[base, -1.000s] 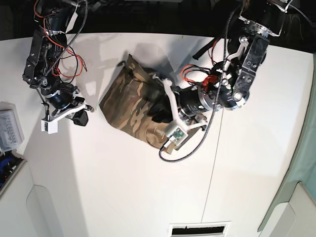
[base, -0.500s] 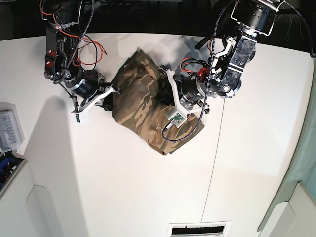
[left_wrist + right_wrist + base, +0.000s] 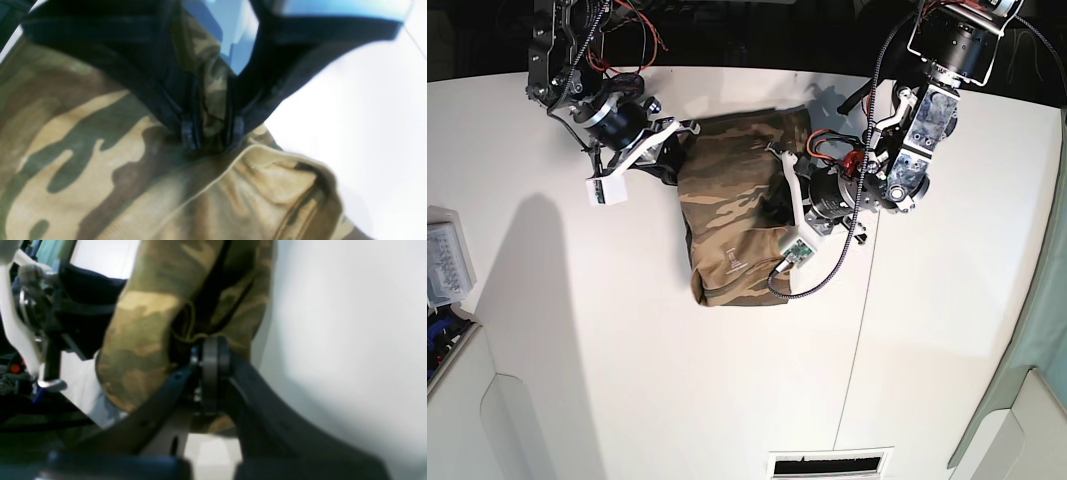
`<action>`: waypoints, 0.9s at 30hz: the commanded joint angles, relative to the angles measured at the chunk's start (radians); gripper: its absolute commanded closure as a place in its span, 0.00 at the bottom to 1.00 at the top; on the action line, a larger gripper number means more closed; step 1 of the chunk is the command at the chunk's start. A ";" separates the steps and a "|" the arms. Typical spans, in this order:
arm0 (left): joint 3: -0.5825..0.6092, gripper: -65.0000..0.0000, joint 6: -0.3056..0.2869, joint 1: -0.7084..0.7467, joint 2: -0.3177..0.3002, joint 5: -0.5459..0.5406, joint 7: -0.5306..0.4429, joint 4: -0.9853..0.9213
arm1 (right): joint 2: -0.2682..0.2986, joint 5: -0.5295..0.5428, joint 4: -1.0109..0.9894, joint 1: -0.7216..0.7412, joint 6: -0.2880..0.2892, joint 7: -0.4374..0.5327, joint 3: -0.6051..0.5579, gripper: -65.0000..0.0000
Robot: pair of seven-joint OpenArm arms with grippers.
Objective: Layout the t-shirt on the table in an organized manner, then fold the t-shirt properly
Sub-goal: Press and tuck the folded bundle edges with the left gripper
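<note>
The t-shirt (image 3: 732,215) is seen bunched on the white surface (image 3: 667,390) near its far edge, held up between the two arms, with its lower part draped toward the near side. The left pincer (image 3: 210,133) is pressed together on a fold of the camouflage cloth, which is visibly squeezed between the dark fingers (image 3: 188,131). The right pincer (image 3: 210,373) is clamped on the shirt's opposite edge, with cloth gathered at its tips.

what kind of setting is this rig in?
Looks like a robotics lab bench, not a home: a bare white table with two arms with exposed wiring, left gripper and right gripper both on a camouflage t-shirt.
</note>
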 commanded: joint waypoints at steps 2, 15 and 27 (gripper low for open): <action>-0.004 0.80 0.039 -0.028 -0.010 -0.009 -0.009 0.027 | 0.011 0.019 0.028 0.007 0.011 0.018 0.008 1.00; -0.004 0.80 0.031 -0.048 -0.046 -0.214 0.076 0.216 | 0.033 0.019 0.146 0.007 0.010 -0.042 0.164 1.00; -0.004 0.80 -0.019 0.013 0.168 -0.177 -0.033 -0.063 | 0.065 -0.011 0.142 0.005 0.008 -0.049 0.196 1.00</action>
